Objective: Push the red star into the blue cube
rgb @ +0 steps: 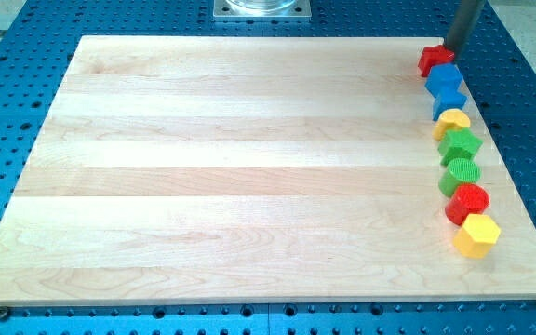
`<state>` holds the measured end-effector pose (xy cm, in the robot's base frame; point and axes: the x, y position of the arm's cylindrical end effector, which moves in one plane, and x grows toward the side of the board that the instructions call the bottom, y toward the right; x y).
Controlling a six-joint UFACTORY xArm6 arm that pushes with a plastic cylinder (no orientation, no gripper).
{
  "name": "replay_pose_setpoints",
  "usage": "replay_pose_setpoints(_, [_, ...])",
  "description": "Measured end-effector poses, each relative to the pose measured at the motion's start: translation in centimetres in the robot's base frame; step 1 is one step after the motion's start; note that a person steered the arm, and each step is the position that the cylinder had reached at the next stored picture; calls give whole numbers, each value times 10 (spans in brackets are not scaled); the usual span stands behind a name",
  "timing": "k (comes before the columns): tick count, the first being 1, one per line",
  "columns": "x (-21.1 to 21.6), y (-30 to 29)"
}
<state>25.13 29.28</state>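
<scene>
The red star (433, 60) lies at the top right corner of the wooden board (249, 167). Just below it, touching or nearly touching, is the blue cube (443, 78). My tip (452, 51) is the lower end of the dark rod that comes down from the view's top right. It stands right at the star's upper right side.
A line of blocks runs down the board's right edge below the blue cube: another blue block (448, 100), a yellow block (452, 121), a green block (460, 145), a green cylinder (461, 174), a red cylinder (468, 202) and a yellow hexagon (476, 234). A metal mount (261, 8) is at the view's top.
</scene>
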Motion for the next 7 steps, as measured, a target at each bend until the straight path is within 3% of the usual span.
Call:
replay_pose_setpoints(5, [3, 0])
replay_pose_setpoints(7, [54, 1])
